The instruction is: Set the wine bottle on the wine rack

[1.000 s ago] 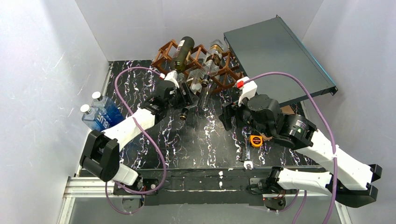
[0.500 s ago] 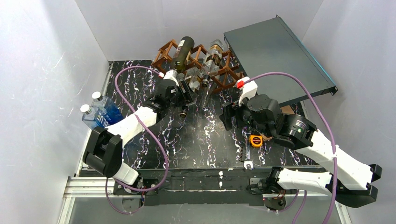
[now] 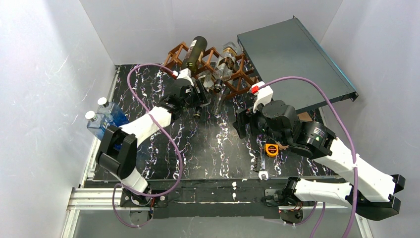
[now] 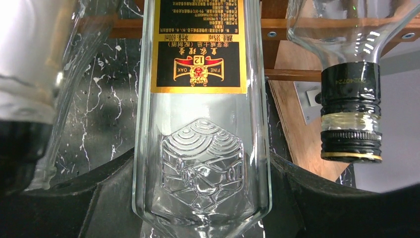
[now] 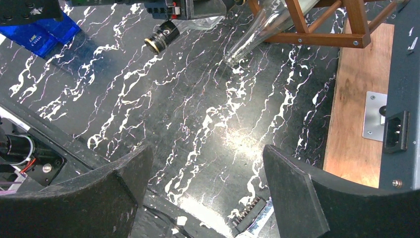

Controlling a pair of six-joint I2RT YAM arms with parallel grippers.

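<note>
My left gripper (image 3: 197,95) is shut on a clear glass wine bottle (image 4: 202,148) with a black and gold label, fingers (image 4: 99,193) on both sides of its shoulder. The bottle's capped neck (image 3: 197,113) points toward me; its body lies at the front of the reddish-brown wine rack (image 3: 173,53). The rack's bars (image 4: 292,74) show just behind the bottle. The rack holds a dark green bottle (image 3: 194,52) and clear bottles (image 3: 227,62). My right gripper (image 3: 241,124) is open and empty above the marbled table, its jaws (image 5: 208,183) wide apart.
A clear bottle's neck (image 3: 218,101) slopes down from the rack to the table. A black-capped bottle (image 4: 350,119) hangs right of the held one. Two blue bottles (image 3: 106,119) stand left. A dark grey panel (image 3: 292,54) leans back right. A tape measure (image 3: 271,148) lies by my right arm.
My left arm has carried the clear bottle farther from me and to the right, closer into the front of the rack. The right arm has not moved.
</note>
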